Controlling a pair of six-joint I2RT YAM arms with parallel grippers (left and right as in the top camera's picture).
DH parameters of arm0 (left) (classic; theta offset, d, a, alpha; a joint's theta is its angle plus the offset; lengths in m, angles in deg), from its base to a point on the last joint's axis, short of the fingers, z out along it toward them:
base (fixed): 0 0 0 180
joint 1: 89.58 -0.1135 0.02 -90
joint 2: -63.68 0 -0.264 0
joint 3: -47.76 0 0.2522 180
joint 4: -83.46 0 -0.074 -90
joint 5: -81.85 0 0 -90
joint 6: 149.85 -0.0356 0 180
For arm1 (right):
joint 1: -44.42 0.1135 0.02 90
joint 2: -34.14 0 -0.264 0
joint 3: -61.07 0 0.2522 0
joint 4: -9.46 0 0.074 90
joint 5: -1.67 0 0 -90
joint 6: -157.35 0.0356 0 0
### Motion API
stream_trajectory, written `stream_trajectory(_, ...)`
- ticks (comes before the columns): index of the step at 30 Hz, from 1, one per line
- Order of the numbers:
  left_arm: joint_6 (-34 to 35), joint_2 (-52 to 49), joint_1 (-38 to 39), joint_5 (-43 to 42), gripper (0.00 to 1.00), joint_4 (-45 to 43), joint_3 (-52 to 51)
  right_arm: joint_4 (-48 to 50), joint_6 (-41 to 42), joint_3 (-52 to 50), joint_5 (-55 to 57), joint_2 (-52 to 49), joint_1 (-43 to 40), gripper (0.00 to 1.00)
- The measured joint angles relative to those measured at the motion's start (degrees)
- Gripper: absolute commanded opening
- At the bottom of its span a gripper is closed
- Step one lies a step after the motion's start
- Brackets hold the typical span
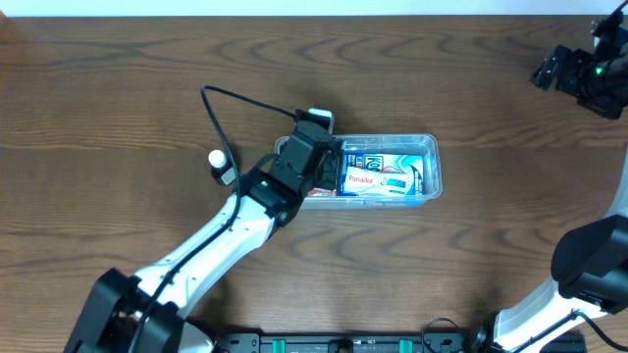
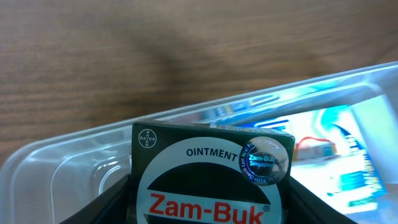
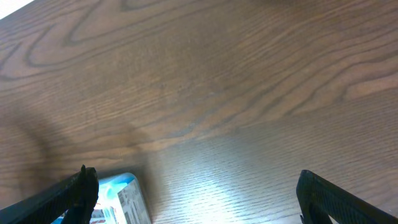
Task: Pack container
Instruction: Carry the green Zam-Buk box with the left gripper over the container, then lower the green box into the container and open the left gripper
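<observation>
The clear plastic container point(image 1: 435, 167) lies at mid-table with packets inside, among them a Panadol box point(image 1: 365, 180). My left gripper point(image 1: 329, 162) hangs over its left end, shut on a dark green Zam-Buk ointment box point(image 2: 205, 168). In the left wrist view the box fills the space between both black fingers point(image 2: 99, 205), in front of the container's far wall. My right gripper point(image 1: 548, 72) sits far off at the table's back right corner, open with nothing between its fingers point(image 3: 74, 190). A corner of the container point(image 3: 118, 190) shows in the right wrist view.
A small dark bottle with a white cap point(image 1: 221, 165) stands on the wood table point(image 1: 118, 98) just left of my left arm. A black cable point(image 1: 221, 108) loops from the left wrist over the table behind it.
</observation>
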Motion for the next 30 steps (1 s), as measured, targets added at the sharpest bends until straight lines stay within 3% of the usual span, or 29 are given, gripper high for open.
stream_trajectory(30,0.4,-4.0,2.0,3.2,0.5,5.0,0.0,0.0,0.0,0.0,0.0,0.0,0.0,0.99)
